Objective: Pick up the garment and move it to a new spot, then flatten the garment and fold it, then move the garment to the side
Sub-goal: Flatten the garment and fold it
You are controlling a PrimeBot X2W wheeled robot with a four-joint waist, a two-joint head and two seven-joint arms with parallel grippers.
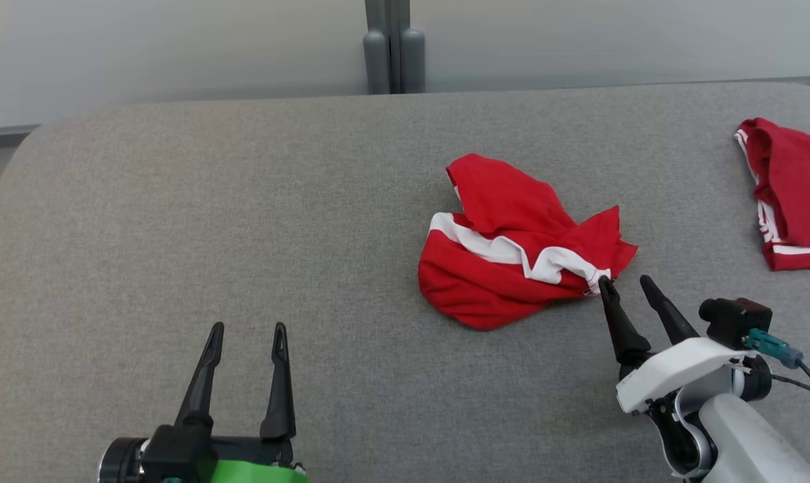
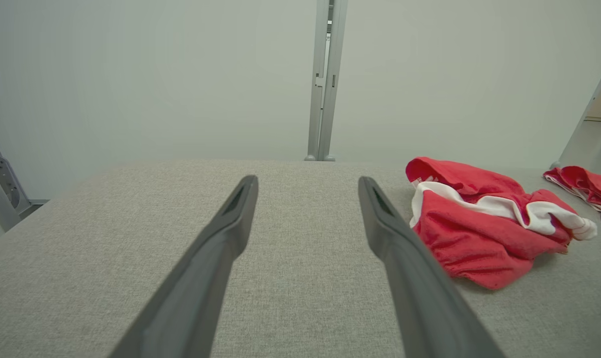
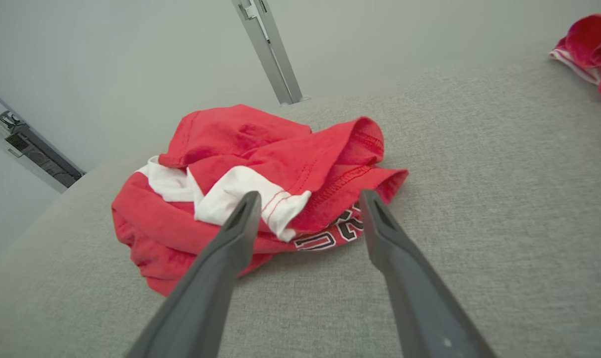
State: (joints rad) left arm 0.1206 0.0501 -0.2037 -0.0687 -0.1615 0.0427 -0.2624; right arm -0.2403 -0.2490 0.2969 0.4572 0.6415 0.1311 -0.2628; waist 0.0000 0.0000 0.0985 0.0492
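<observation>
Looking at your R gripper (image 1: 625, 280): fingers spread wide, nothing clamped. Tips sit right at the near corner of the crumpled red-and-white garment (image 1: 505, 268). Its left finger's tip meets the end of the white band; touching or just short, can't tell. In the R wrist view, white trim and some lettering lie between and just ahead of the fingers. L gripper (image 1: 249, 327) is also wide apart and empty over the grey padded surface (image 1: 177, 221), w/ the garment ahead, well to its right. A 2nd red garment (image 1: 790, 194) lies ahead-right of the R gripper, apart from the first.
</observation>
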